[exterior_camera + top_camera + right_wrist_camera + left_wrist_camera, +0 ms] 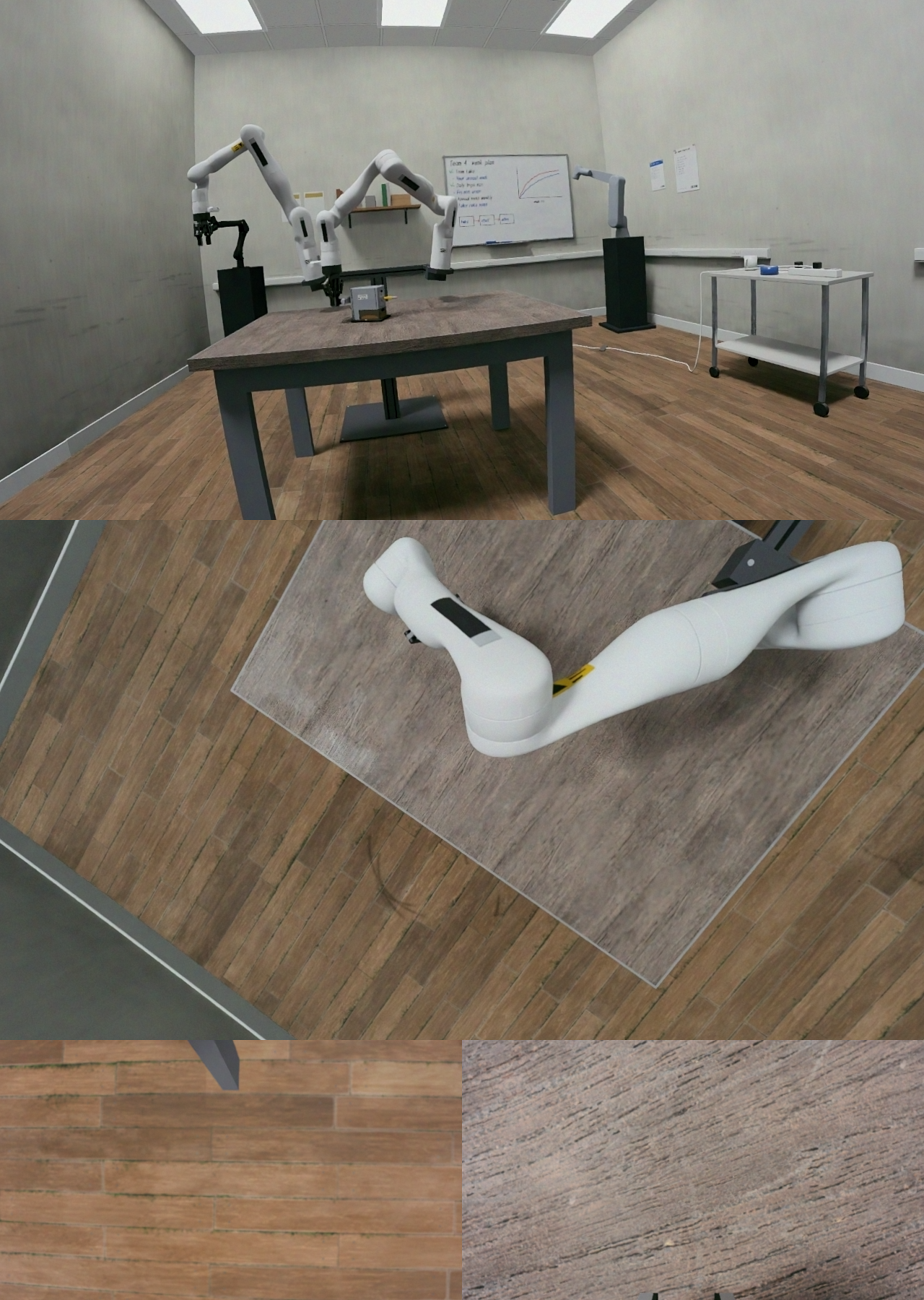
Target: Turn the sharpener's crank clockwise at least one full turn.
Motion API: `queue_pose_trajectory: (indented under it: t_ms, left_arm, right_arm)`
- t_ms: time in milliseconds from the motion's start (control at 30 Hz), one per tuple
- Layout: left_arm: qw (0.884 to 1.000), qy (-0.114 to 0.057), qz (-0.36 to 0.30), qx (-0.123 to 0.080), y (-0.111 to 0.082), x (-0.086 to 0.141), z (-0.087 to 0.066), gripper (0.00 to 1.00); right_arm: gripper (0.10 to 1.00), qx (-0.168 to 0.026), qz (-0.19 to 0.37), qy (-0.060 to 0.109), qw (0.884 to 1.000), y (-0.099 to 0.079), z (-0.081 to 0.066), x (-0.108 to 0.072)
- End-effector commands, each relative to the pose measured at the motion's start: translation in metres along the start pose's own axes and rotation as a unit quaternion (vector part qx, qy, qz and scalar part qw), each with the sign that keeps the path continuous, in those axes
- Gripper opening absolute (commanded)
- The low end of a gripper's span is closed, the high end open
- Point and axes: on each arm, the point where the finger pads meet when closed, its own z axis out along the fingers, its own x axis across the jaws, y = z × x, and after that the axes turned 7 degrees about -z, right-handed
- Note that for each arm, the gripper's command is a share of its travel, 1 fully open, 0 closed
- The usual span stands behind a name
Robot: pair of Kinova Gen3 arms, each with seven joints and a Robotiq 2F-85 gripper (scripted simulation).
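Brown worktop holds the gray sharpener. Left claw beside it: open and empty. Right claw, spread wide, left.
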Motion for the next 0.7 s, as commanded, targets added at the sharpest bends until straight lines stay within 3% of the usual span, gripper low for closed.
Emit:
queue_pose_trajectory:
  t_ms: [0, 667]
  left_arm:
    - [1.000, -0.001, 0.000, 0.001, -0.001, -0.001, 0.000, 0.099]
    - [1.000, -0.001, 0.000, 0.001, 0.000, 0.005, 0.023, 0.099]
  right_arm:
    - [1.000, -0.001, 0.000, 0.000, 1.000, 0.000, -0.001, 0.000]
    - [1.000, -0.001, 0.000, 0.000, 1.000, 0.000, -0.001, 0.000]
